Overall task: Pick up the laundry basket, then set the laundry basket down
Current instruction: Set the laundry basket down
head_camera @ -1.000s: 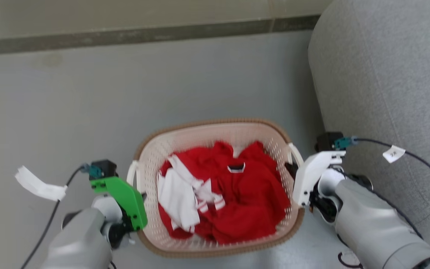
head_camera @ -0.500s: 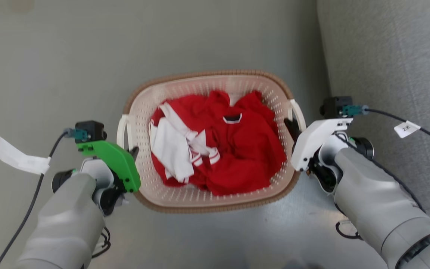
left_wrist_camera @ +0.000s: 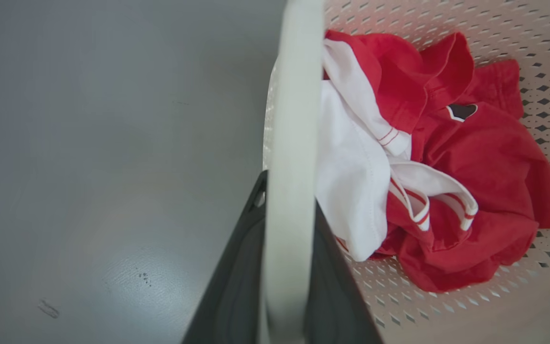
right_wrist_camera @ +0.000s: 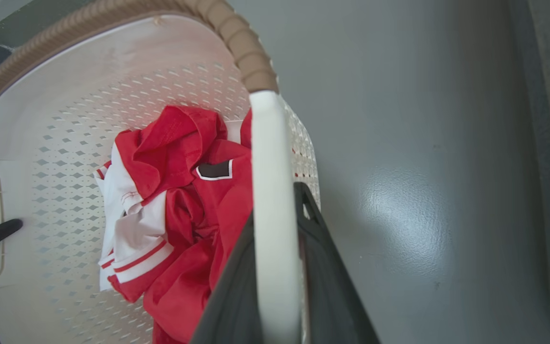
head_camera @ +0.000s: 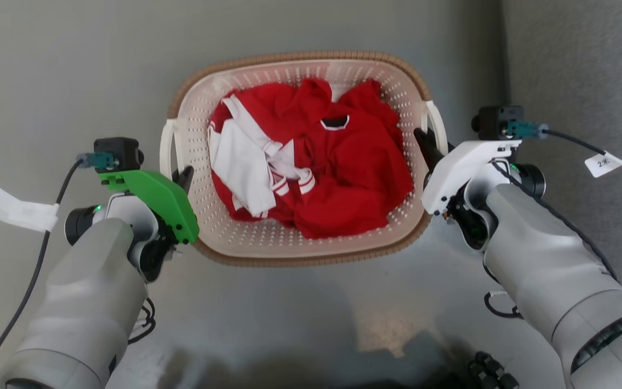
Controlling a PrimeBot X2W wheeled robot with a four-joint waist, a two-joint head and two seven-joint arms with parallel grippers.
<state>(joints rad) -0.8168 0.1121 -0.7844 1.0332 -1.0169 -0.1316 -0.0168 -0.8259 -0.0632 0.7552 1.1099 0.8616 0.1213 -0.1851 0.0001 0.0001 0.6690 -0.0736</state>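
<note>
The laundry basket (head_camera: 289,246) is between the two arms, over the grey floor (head_camera: 73,81) and beside some grey upholstery (head_camera: 586,65) (whether it rests on the floor or hangs clear of it, I can't tell). The left tool (head_camera: 184,178) pinches its left handle (left_wrist_camera: 291,167), one dark finger on each side of the white bar. The right tool (head_camera: 424,143) clamps the right handle (right_wrist_camera: 270,215) the same way. Red and white clothes (head_camera: 343,183) lie crumpled inside.

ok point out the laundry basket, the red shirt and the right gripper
laundry basket (head_camera: 311,55): head view, far brown rim
red shirt (head_camera: 354,173): head view, red fabric below the collar
right gripper (right_wrist_camera: 276,200): right wrist view, midway between its fingertips
</note>
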